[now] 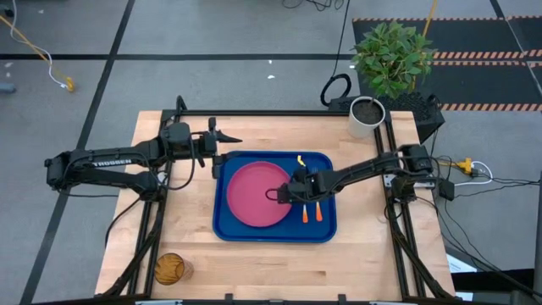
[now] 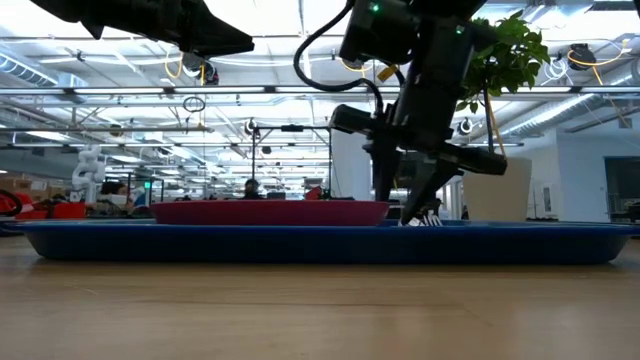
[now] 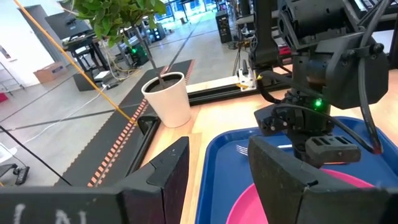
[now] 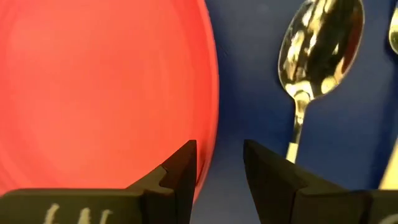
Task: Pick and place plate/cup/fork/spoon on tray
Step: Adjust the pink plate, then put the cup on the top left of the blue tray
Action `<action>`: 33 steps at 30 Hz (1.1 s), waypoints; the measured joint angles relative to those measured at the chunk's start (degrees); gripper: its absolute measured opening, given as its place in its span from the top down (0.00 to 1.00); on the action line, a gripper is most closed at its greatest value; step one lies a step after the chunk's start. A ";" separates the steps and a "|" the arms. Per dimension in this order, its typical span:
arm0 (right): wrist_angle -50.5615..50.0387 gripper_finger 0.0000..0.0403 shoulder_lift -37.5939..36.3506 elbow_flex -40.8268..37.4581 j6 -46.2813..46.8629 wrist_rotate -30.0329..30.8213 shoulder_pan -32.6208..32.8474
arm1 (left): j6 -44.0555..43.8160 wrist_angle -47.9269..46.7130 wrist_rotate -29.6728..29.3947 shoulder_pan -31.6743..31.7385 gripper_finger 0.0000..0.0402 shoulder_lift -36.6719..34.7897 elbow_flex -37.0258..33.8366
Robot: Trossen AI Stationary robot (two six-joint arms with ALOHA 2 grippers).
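One cup (image 1: 168,269) off-tray in high view only, right jaws (image 4: 219,180) parted beside plate (image 4: 99,93), left jaws (image 3: 217,174) parted.

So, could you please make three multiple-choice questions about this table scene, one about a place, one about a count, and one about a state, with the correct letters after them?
1. Where is the cup?
A. on the tray
B. on the bare table near the front left corner
C. inside the plant pot

2. How many orange-handled utensils lie on the tray?
A. none
B. two
C. four

3. What is the right gripper doing?
A. hanging low over the tray, between plate and utensils, fingers apart and empty
B. gripping the cup
C. parked off the table

Answers:
1 B, the high view shows the amber cup alone on the wood, away from the tray.
2 B, the spoon and the fork lie side by side, right of the plate.
3 A, the right wrist view shows a gap between its fingers with the plate's rim and the tray floor behind.

The left gripper waits beyond the tray's back left corner.
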 joint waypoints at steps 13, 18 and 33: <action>-4.85 0.69 -2.24 0.00 0.30 -0.11 0.15 | -0.04 0.12 0.16 -0.02 0.58 0.00 0.00; -5.67 0.69 -2.58 0.00 0.29 0.07 0.13 | -0.02 0.15 0.33 -0.20 0.58 0.00 0.00; -4.30 0.69 -11.50 -0.04 -13.52 17.61 2.55 | -1.59 0.11 0.45 -1.43 0.58 0.00 0.00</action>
